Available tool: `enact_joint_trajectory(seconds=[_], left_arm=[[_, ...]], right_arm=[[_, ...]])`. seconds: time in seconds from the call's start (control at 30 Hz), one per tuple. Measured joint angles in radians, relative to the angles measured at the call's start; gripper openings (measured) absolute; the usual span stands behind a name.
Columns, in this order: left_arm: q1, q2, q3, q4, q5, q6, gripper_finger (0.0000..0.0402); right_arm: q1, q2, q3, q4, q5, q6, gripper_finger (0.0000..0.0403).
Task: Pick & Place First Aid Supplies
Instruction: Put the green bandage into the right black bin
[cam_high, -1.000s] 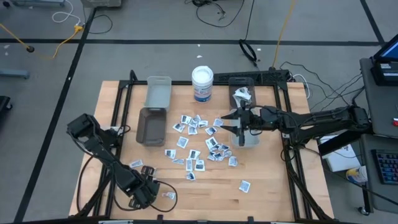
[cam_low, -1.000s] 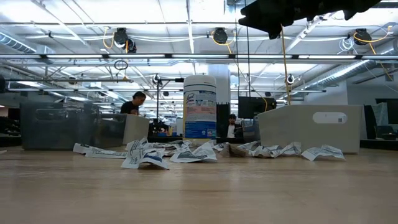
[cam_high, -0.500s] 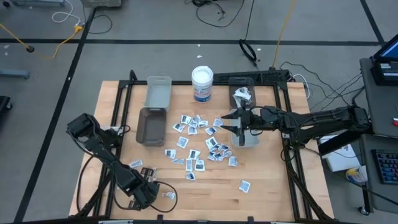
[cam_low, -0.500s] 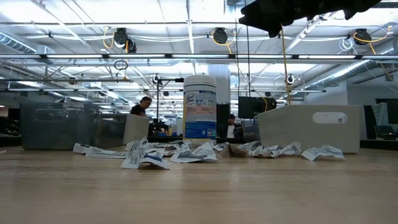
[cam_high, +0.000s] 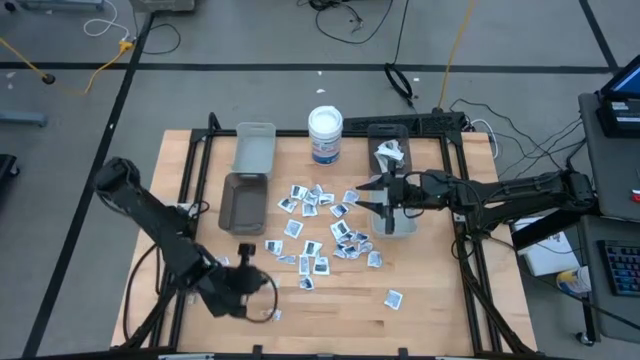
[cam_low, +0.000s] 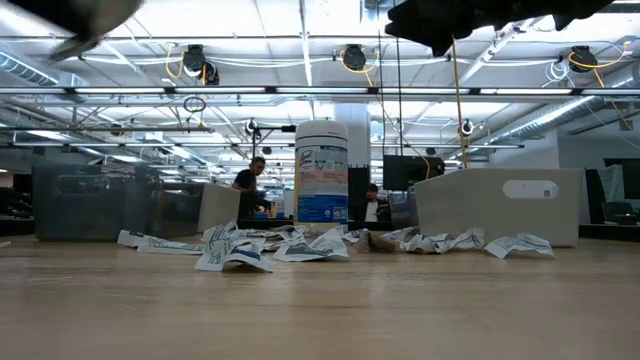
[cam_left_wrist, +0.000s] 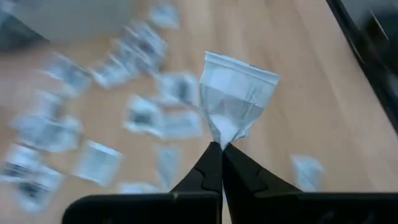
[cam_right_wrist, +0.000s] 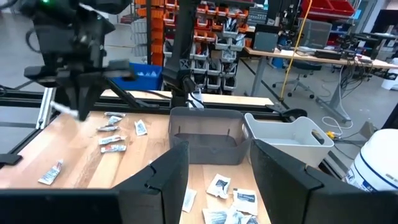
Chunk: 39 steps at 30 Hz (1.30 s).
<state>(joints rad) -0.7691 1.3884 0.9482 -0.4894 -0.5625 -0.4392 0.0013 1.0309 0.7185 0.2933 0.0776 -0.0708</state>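
My left gripper (cam_left_wrist: 221, 148) has its two fingers pressed together on the pinched corner of a white packet (cam_left_wrist: 236, 99), which stands up beyond my fingertips, clear of the wooden table (cam_high: 440, 300). From above, that gripper (cam_high: 247, 281) sits near the table's front edge, and a small strip packet (cam_high: 270, 315) lies on the wood just beside it, toward that edge. The scattered pile of first aid packets (cam_high: 318, 232) lies ahead of it toward the middle of the table, with the dark grey bin (cam_high: 243, 202) and the light grey bin (cam_high: 254, 148) farther beyond.

My right gripper (cam_high: 386, 193) hangs with its fingers (cam_right_wrist: 165, 180) apart and nothing between them, above the clear bin (cam_high: 396, 222). The pile is just beside it, and the white wipes tub (cam_high: 325, 135) stands near it toward the back edge.
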Motion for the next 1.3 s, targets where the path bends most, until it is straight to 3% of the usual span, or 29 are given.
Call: enact_joint_trajectory(seconds=[0.13,0.47,0.67,0.83,1.17,1.3], left_arm=[[0.05,-0.05,0.0,0.074,-0.112,0.056,0.0001],[0.189,-0.066,0.0,0.45,-0.133,0.297,0.0001],[0.324,-0.068,-0.031,0.649,0.025,0.352,0.0],[0.447,-0.067,-0.105,0.822,0.161,0.368,0.0],[0.594,0.025,-0.112,0.962,0.361,0.373,0.0],[0.617,0.074,-0.112,1.02,0.377,0.371,0.0]], right_arm=[[0.001,0.0,0.0,0.021,-0.002,0.002,0.0167],[0.002,0.0,0.0,0.11,-0.083,0.069,0.0167],[0.002,0.004,0.0,0.147,-0.161,0.076,0.0167],[0.017,0.014,0.0,0.174,-0.157,0.119,0.0169],[0.04,0.151,-0.001,0.306,-0.132,0.106,0.0213],[0.04,0.182,0.0,0.356,-0.139,0.11,0.0221]])
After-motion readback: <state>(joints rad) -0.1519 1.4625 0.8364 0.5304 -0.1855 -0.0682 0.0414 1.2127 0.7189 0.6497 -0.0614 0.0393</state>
